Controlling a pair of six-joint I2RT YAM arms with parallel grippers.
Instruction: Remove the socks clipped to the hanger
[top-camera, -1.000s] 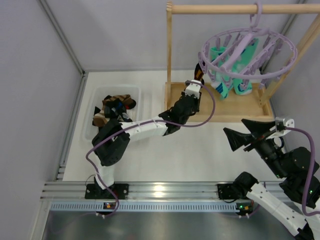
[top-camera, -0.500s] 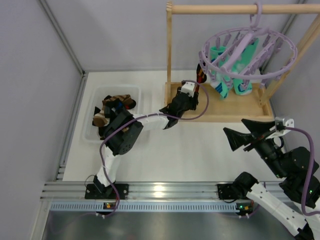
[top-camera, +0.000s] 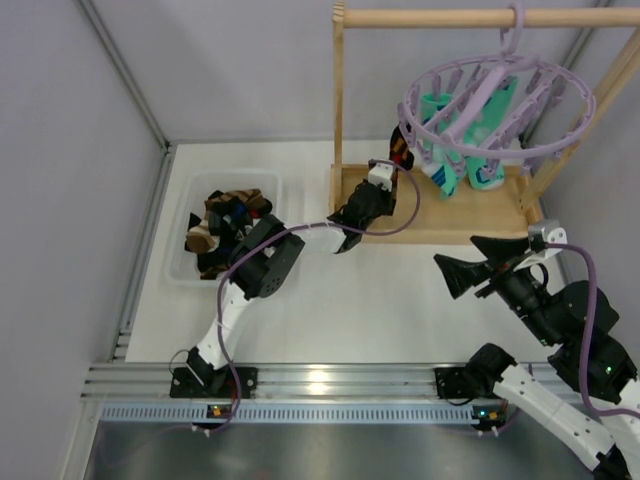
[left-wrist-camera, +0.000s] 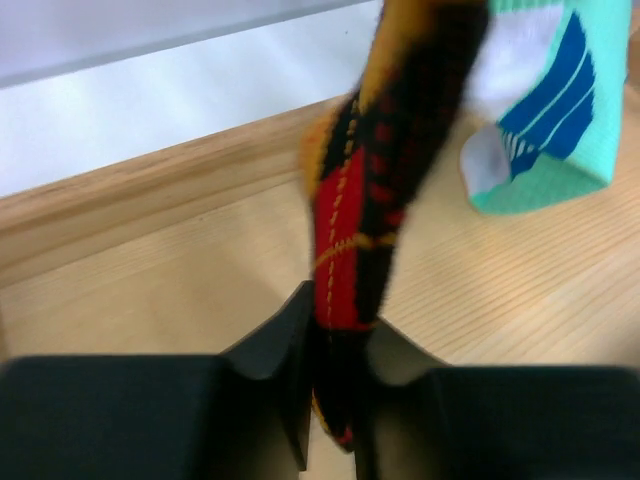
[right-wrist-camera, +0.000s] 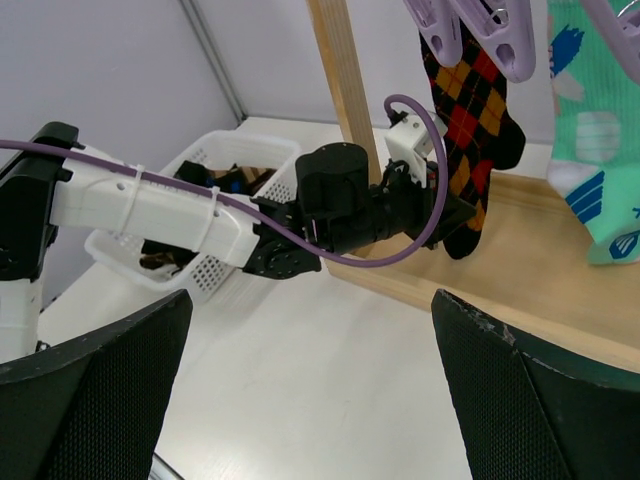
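White table (top-camera: 400, 310) carries a wooden rail frame (top-camera: 338, 100) at far right. A round lilac plastic hanger (top-camera: 500, 100) hangs from its top bar, holding turquoise socks (top-camera: 487, 150) and a black sock with orange-red diamonds (left-wrist-camera: 375, 170). The left gripper (left-wrist-camera: 335, 400) pinches this sock's lower end. The right gripper (right-wrist-camera: 310, 300) is wide open and empty.

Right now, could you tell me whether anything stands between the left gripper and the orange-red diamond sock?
Nothing visible does. The left gripper is shut on the lower end of the black sock with orange-red diamonds, which hangs from a clip of the lilac hanger.
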